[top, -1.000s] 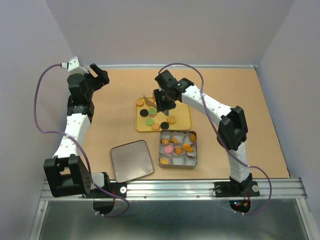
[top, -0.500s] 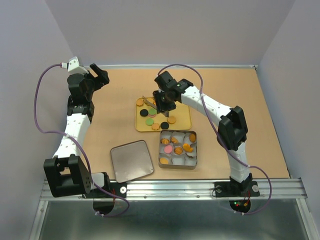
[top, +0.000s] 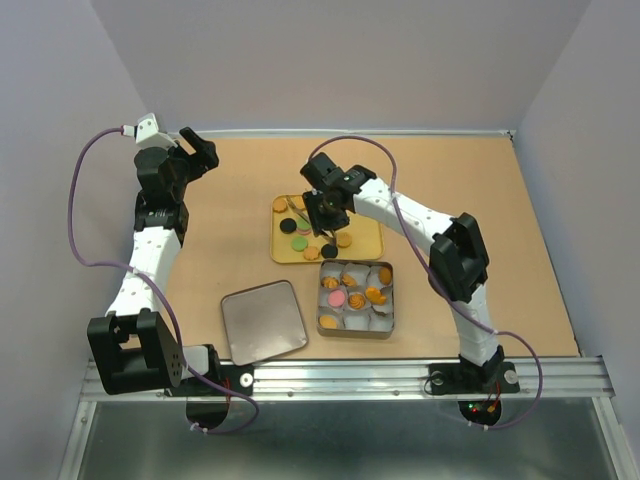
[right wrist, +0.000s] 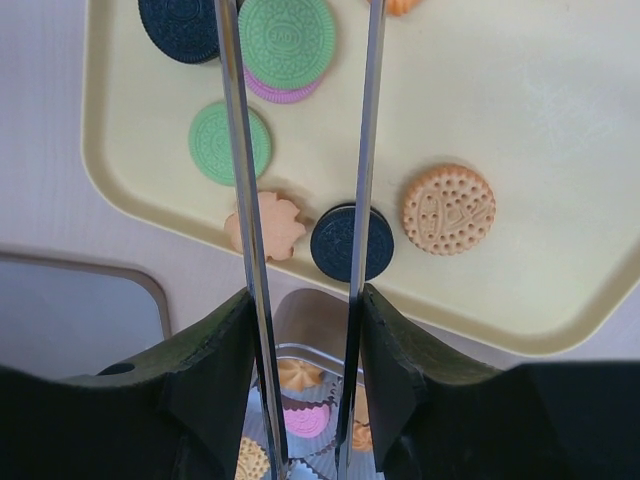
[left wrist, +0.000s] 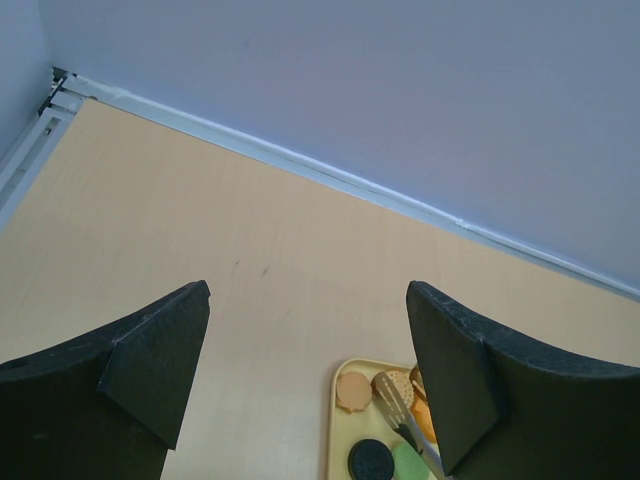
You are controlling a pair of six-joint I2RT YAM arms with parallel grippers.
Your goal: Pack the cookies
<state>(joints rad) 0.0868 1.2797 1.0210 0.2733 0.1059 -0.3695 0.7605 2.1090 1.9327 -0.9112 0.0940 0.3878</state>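
Observation:
The cookies lie on a yellow tray (top: 366,238): a black one (right wrist: 351,243), a tan round one (right wrist: 449,209), an orange flower shape (right wrist: 270,226), a green one (right wrist: 225,142), and a green one stacked on pink (right wrist: 288,35). My right gripper (right wrist: 305,300) is shut on metal tongs (right wrist: 232,150). The tongs' two arms stand apart over the tray with nothing between them. In the top view this gripper (top: 325,205) hovers above the tray's middle. My left gripper (left wrist: 305,340) is open and empty, raised at the far left (top: 200,150).
A metal tin (top: 356,299) with white paper cups holding several cookies stands just in front of the tray. Its lid (top: 263,320) lies flat to the left of it. The table's back wall edge (left wrist: 330,175) runs behind the left gripper.
My right arm has moved slightly toward the front, keeping the tongs over the tray's middle. The left arm has not moved.

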